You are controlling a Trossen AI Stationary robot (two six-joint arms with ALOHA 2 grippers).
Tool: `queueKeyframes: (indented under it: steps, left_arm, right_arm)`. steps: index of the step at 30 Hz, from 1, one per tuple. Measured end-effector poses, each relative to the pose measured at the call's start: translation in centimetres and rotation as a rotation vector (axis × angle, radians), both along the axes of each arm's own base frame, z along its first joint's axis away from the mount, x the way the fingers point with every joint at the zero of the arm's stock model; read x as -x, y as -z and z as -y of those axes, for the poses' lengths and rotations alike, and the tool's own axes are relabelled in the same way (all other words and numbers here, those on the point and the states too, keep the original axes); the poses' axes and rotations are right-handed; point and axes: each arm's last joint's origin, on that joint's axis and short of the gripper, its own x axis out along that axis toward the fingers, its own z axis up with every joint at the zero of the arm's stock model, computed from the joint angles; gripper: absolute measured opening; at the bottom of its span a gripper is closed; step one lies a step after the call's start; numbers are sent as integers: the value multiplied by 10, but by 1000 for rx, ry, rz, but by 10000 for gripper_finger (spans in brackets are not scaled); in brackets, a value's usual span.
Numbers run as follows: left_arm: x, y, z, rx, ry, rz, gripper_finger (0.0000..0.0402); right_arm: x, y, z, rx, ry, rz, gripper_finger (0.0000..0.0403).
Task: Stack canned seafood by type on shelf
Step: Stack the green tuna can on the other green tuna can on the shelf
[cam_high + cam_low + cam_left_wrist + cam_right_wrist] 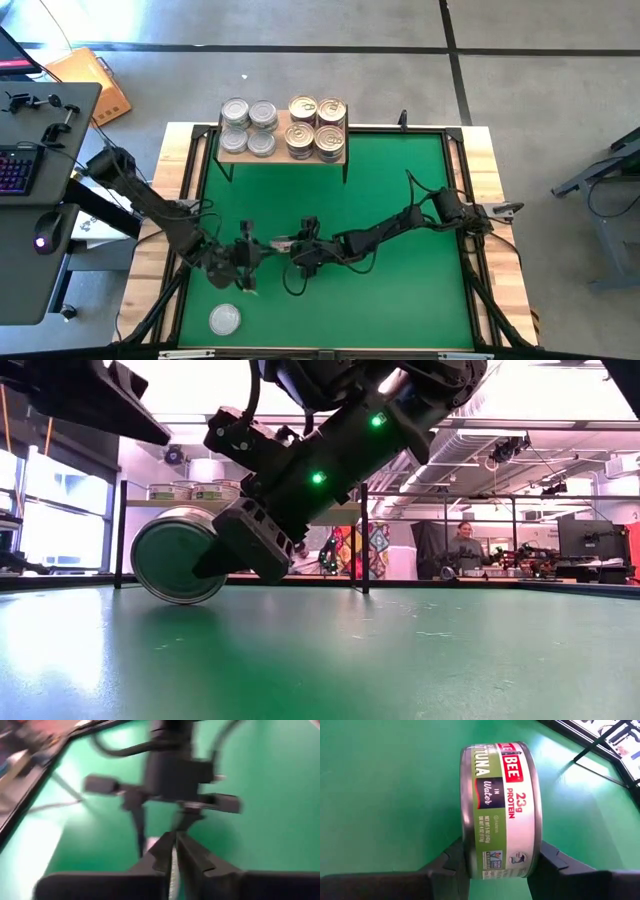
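Observation:
The shelf (283,157) stands at the mat's far edge, with silver-lidded cans (248,125) on its left half and gold-lidded cans (317,125) on its right. My right gripper (298,262) is near the mat's middle, shut on a green-and-white tuna can (500,805) that stands on edge (178,555). My left gripper (248,265) hangs just left of it, shut and empty (174,860). One silver-lidded can (225,320) lies flat on the mat near the front edge. My right gripper pinches the tuna can between its two fingers, one on each flat end (465,862), so the label wall (505,835) faces the wrist camera. The fingers slant down from the table's right. The can is tilted on edge, its lower rim (185,598) at the mat.
A black frame borders the green mat (400,300). The shelf's thin black legs (363,540) stand at the far side. A desk with a keyboard (20,170) sits left of the table. A person (465,545) sits in the room behind.

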Motion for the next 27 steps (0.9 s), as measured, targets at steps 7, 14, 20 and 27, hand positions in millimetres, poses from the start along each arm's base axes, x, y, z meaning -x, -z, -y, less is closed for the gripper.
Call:
queueKeyframes:
  steps: [7,14,20,27]
  left_arm:
    - [-7,8,0,-99,94,-71,137]
    - [-22,31,-10,-144,29,-159,261]
    - [-27,43,-12,-132,-15,-190,249]
    - [-27,46,-17,-99,-50,-221,154]
  right_arm:
    - [-1,-1,3,-12,6,11,125]
    - [-1,-1,3,-12,9,13,125]
    - [-2,-1,5,-23,23,17,125]
    - [-2,-1,5,-22,24,19,131]
